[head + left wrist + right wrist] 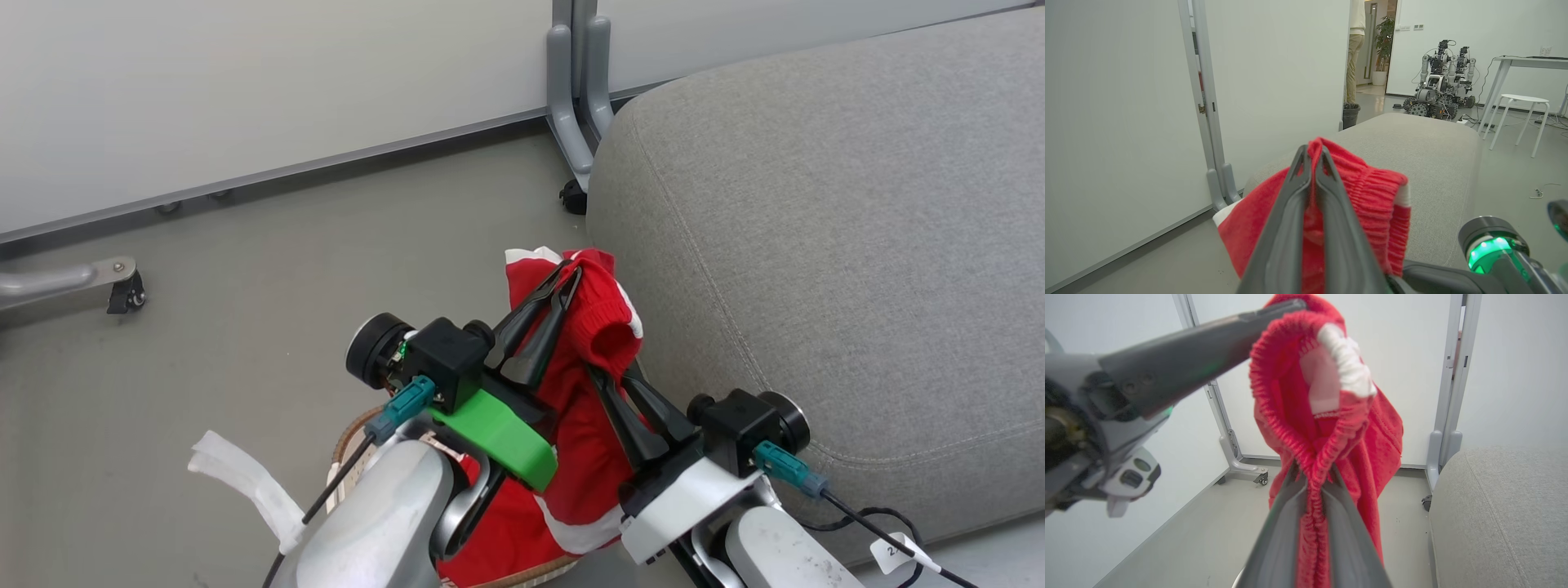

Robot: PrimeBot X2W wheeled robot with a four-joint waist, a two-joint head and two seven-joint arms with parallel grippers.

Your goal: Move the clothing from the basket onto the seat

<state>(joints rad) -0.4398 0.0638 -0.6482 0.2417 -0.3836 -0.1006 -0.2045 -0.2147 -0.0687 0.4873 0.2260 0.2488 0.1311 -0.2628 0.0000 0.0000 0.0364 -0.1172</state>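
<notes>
The clothing (600,327), a red knit garment with white trim, hangs lifted above the basket (349,437), whose brown woven rim peeks out under my arms. My left gripper (571,273) is shut on the garment's top edge. My right gripper (608,374) is shut on a ribbed fold a little lower. In the left wrist view the left gripper (1312,149) pinches the clothing (1372,192) in front of the seat (1412,139). In the right wrist view the right gripper (1312,469) clamps the clothing (1331,416). The grey seat (816,245) lies just right of the garment.
White partition panels on grey wheeled feet (571,122) stand behind the seat, with another caster (126,294) at far left. A white strip (245,482) hangs by my left arm. Farther off are parked robots (1437,81), a white stool (1519,118) and a person (1355,49).
</notes>
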